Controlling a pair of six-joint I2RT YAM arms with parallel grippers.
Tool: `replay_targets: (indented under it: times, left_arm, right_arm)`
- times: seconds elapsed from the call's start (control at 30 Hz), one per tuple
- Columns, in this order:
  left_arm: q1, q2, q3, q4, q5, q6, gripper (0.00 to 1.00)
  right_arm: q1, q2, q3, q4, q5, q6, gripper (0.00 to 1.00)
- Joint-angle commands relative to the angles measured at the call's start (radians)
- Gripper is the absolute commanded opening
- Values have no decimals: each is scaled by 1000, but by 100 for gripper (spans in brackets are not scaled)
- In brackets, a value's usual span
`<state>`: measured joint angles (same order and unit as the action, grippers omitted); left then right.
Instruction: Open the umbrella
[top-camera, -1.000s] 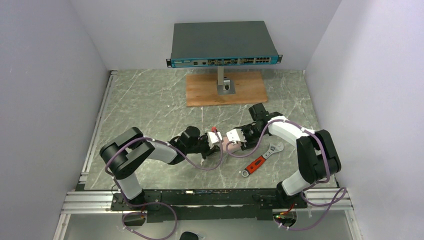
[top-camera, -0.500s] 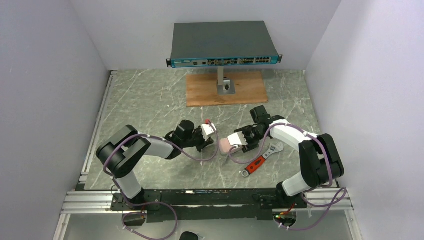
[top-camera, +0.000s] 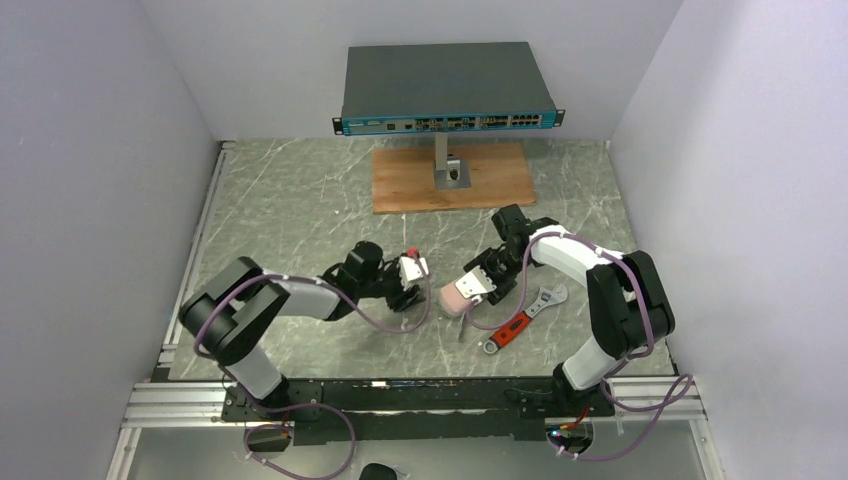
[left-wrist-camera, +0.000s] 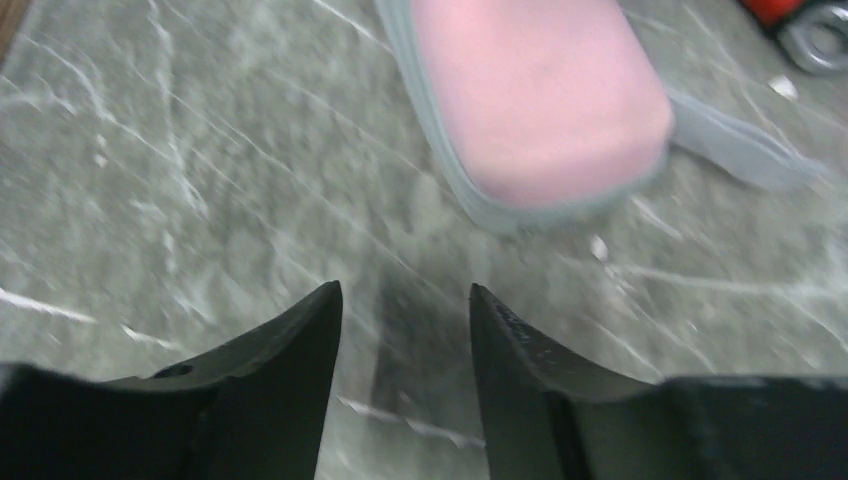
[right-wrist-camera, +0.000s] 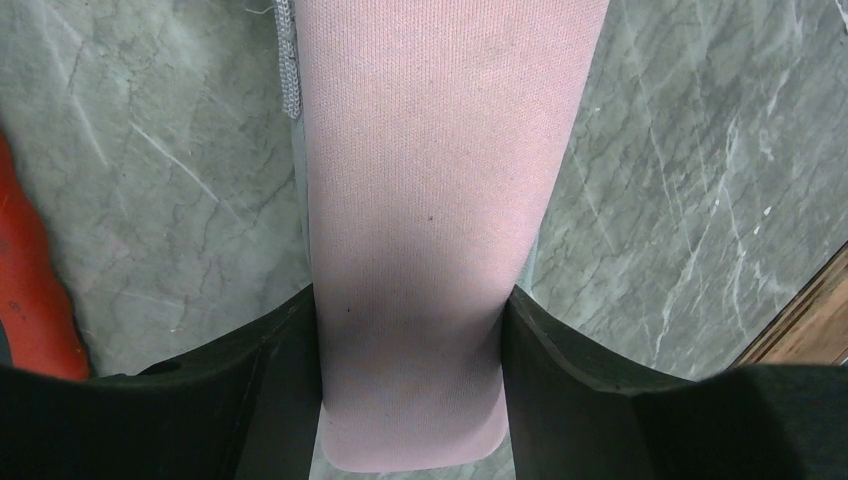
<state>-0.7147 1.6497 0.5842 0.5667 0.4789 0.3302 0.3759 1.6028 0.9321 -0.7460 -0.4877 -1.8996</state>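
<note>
Top view: the umbrella (top-camera: 455, 297) is collapsed, a short pink roll lying on the bench (top-camera: 300, 210) mid-scene. The right tool (top-camera: 468, 292) comes in from the right and sits on the roll's right end. The left tool (top-camera: 415, 285) is just left of the roll's free end, pointing at it; can't tell contact from here. A red-handled wrench (top-camera: 515, 322) lies just right of the umbrella, near the right arm. A network switch (top-camera: 448, 85) on a post stands on a wooden board (top-camera: 452, 175) at the far side, well apart.

Left wrist: the left tool (left-wrist-camera: 405, 300) has its fingers spread with nothing between them, only bench (left-wrist-camera: 150, 180) showing in the gap. The rounded end of the umbrella (left-wrist-camera: 540, 95) lies ahead of the tips, offset right, apart from both fingers. A grey strap (left-wrist-camera: 740, 150) trails off its right side. A bit of the wrench (left-wrist-camera: 810, 20) shows in the top right corner.

Right wrist: the right tool (right-wrist-camera: 410, 300) is pinching the umbrella (right-wrist-camera: 430, 150), both fingers pressed against the fabric sides, near one end of the roll. The roll runs straight away from the camera. The wrench handle (right-wrist-camera: 25, 280) is at the left edge and the corner of the board (right-wrist-camera: 810, 310) at lower right, with bench (right-wrist-camera: 680, 150) under it all.
</note>
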Motion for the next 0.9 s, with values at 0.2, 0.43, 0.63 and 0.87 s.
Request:
replay_targets:
  times: [0.2,0.43,0.63,0.87]
  left_arm:
    - [-62,-44,-57,26,39,-27,58]
    - [-107,51,10,72,22,-82,44]
    - [-117,100,64,74,0,-129,40]
    - [-126,86,65,76,-4,-149,8]
  right_arm:
    - [12,78,-2,-23,42,-36,0]
    - [13,64,-10,-43,43,-4,0]
    - [11,64,-15,-42,40,8,0]
    - [12,75,-7,-42,36,9,0]
